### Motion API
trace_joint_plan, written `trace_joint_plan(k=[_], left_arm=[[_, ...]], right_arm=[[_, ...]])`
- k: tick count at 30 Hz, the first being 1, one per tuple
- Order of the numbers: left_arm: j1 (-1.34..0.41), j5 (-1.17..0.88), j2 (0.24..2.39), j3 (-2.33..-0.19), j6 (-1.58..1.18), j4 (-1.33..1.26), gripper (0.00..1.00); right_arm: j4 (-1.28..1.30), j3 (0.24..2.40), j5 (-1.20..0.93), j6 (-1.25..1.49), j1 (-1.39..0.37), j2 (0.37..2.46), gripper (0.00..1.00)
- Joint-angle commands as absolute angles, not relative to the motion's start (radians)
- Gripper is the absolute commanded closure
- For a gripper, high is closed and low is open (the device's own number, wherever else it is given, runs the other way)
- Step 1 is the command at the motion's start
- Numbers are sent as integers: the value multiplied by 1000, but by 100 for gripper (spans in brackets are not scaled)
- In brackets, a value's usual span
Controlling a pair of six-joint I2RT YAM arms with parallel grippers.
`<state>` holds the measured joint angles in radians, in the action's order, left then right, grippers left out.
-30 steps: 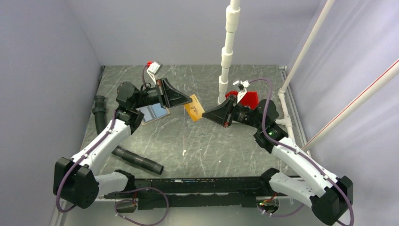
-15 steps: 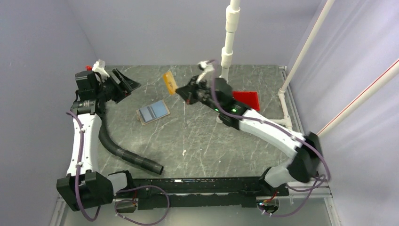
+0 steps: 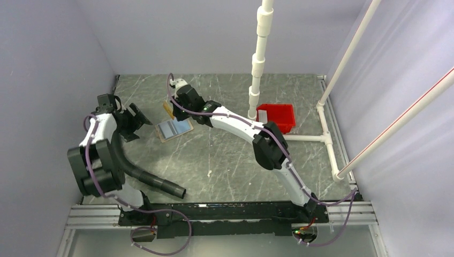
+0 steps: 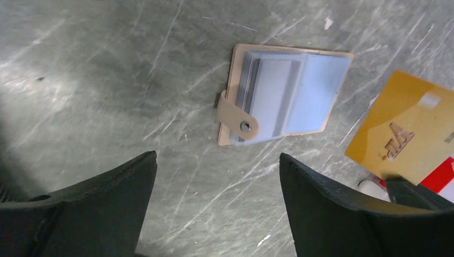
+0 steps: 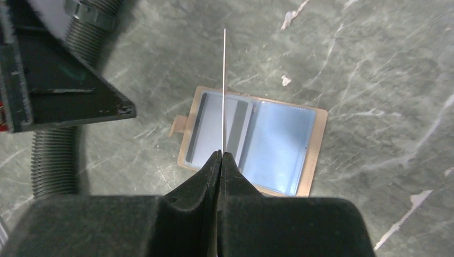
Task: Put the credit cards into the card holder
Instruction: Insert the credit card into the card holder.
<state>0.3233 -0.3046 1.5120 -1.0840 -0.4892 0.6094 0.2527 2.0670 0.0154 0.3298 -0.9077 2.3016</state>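
We are looking down on the marbled grey counter [image 3: 230,155], where the card holder [image 3: 174,128] is lying open and flat at about 9 o'clock from the counter's middle, its bluish-grey inside facing up. Its snap tab [image 4: 237,115] is sticking out past one edge. One half is showing a pale card [image 5: 235,126] with dark stripes tucked in a pocket.

The right arm is reaching far across, and its right pincer [image 5: 220,156] is pressing its fingers tight together on a gold credit card [image 4: 399,136]. The card is hanging in the air above the holder, not touching it; from the right wrist we are seeing it edge-on as a thin line crossing the striped half. In the overhead view it is sitting at roughly 11 o'clock from the holder.

The left pincer [image 4: 217,157] is standing wide with nothing between its fingers, hovering just beside the holder at 9 o'clock.

A black corrugated hose [image 3: 144,176] is lying at 7 o'clock from the holder, and a red tray [image 3: 289,115] is resting well apart at 3 o'clock.
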Motion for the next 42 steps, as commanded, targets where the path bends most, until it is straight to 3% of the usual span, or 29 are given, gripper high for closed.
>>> trace_joint_plan(k=[1,7,15,22,29,42], left_arm=[[328,-475,1655,-1171,-452,577,6],[316,-572,1792,-1211,-434,550,4],[266,-464,1891,-1235,-411,596,10],[229,-389,1942,-1248,-430,622,34],[229,-350,1955,-1247,-432,632,51],[228,-327,1999,-1249,-424,648,60]], right_arm=[[283,2169,-86,334,-883,2325,100],[167,2054,-259,456,-815,2331,100],[63,1963,-381,510,-776,2348,100],[24,1903,-389,525,-763,2331,100],[-57,1807,-416,588,-745,2317,100],[-172,1706,-454,637,-731,2302,100]])
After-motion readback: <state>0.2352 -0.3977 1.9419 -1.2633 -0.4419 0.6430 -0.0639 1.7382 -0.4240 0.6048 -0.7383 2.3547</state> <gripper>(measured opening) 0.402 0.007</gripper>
